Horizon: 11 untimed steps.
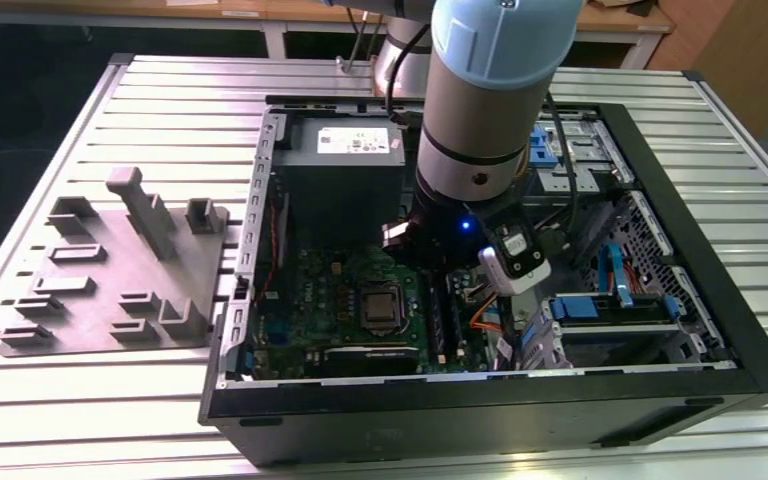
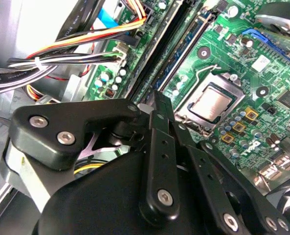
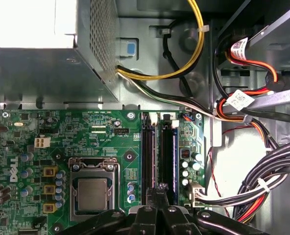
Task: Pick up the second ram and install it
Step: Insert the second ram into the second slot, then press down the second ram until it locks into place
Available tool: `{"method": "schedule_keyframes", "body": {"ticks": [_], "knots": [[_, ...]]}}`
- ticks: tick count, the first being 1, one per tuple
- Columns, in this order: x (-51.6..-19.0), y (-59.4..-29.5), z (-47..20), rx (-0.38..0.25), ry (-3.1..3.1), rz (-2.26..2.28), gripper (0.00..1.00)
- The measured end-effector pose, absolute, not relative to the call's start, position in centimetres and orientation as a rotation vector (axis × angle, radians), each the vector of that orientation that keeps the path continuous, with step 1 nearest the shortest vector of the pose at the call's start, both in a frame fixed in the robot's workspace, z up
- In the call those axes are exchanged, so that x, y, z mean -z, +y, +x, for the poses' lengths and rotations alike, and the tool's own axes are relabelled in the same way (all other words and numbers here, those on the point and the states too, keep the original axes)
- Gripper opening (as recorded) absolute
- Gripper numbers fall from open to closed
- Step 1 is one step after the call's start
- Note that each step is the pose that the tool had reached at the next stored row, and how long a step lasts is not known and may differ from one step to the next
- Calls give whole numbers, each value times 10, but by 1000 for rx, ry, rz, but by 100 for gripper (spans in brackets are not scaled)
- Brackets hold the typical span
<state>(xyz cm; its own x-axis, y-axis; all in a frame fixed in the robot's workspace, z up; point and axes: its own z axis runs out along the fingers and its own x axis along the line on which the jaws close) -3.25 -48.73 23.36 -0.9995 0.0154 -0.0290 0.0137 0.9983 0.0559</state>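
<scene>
- Open black computer case [image 1: 491,405] lies on a slatted table [image 1: 77,410].
- Green motherboard [image 3: 86,129] inside carries 1 bare processor [image 3: 92,193].
- Grey power supply [image 1: 344,175] sits beside it.
- Grey moulded fixture [image 1: 97,300] lies at the exterior view's left.

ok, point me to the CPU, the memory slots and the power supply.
CPU [image 3: 92,194]: first wrist view, centre of its metal lid.
memory slots [image 3: 148,152]: first wrist view, on a black slot rail.
power supply [image 1: 337,190]: exterior view, dark face below its label.
</scene>
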Motion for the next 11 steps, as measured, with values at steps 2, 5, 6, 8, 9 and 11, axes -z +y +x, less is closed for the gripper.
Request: {"method": "schedule_keyframes", "body": {"ticks": [2, 5, 6, 8, 9, 11], "knots": [[-234, -487, -33, -84, 3111, 23, 10], [-234, -487, -33, -84, 3111, 23, 10], [-234, -487, -33, -84, 3111, 23, 10], [-234, -487, -32, -84, 3111, 23, 10], [-234, -486, -33, -84, 3111, 23, 10], [-234, -485, -33, -84, 3111, 23, 10]]}}
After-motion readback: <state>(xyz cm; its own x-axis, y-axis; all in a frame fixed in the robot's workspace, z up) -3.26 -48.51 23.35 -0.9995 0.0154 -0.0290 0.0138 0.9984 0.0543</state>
